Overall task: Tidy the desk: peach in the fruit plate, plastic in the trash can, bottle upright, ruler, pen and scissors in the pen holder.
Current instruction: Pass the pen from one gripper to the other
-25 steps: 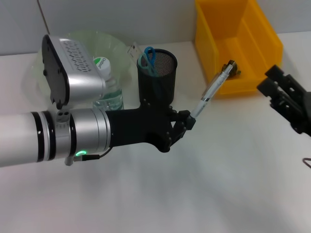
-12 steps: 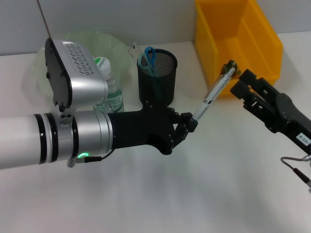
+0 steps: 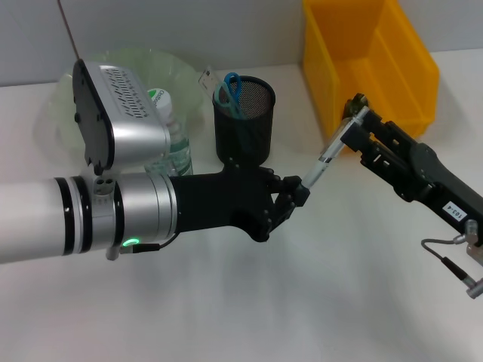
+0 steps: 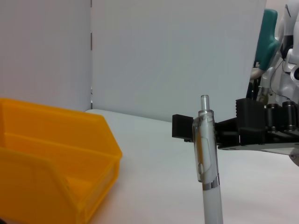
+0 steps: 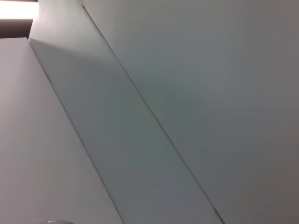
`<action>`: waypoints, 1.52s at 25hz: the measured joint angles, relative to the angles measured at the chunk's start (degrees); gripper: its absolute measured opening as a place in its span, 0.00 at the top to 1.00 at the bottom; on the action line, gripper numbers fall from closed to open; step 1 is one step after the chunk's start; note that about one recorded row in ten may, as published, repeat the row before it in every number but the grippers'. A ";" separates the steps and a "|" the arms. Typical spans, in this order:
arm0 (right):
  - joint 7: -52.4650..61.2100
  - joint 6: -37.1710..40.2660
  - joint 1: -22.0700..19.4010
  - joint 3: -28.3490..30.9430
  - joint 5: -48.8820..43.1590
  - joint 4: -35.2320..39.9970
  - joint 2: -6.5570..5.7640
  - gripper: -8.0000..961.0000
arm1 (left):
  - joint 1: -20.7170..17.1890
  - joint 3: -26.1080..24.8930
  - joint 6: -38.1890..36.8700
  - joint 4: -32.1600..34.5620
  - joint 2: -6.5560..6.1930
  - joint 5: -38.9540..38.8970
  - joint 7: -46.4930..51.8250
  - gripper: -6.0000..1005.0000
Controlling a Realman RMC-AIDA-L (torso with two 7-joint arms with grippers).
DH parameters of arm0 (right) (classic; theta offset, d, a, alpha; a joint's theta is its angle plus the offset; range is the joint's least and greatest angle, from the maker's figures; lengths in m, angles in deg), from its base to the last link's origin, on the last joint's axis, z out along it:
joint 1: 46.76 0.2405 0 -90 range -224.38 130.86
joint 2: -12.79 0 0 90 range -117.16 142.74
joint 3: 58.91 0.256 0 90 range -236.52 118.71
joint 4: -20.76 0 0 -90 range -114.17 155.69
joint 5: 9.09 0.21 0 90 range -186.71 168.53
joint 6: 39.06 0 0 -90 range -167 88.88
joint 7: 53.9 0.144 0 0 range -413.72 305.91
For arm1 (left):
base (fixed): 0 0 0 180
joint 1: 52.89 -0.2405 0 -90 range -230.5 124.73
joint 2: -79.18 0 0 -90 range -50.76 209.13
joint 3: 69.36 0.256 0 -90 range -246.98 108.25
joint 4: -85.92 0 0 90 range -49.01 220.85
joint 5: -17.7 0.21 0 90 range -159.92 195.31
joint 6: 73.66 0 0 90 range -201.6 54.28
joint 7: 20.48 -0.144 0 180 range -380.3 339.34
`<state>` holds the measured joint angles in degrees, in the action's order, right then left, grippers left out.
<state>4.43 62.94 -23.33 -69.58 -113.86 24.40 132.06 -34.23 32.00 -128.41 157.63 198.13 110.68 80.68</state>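
Gripping the pen (image 3: pixel 333 148) — left gripper (image 3: pixel 296 193) (right gripper (image 3: pixel 356 130) alongside).

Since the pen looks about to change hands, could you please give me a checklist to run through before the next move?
1. Left gripper grips the lower end of the pen, which tilts up and to the right: ok.
2. Right gripper has reached the pen's upper end: ok.
3. Right gripper closed on the pen: not ok, its jaws are still open.
4. Pen holder stands upright with its mouth open, blue-handled scissors already inside: ok.
5. Pen in the pen holder: not ok, it is in the air between the holder and the yellow bin.
6. Bottle upright: ok.
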 joint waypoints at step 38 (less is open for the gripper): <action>-1.87 -0.62 1.05 -1.38 -0.14 -0.61 0.08 0.84 | 1.04 -0.06 -0.19 -4.20 -0.09 -4.36 -1.12 0.84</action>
<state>2.56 62.32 -22.28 -70.96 -114.00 23.79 132.14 -33.20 31.93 -128.61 153.43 198.04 106.32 79.56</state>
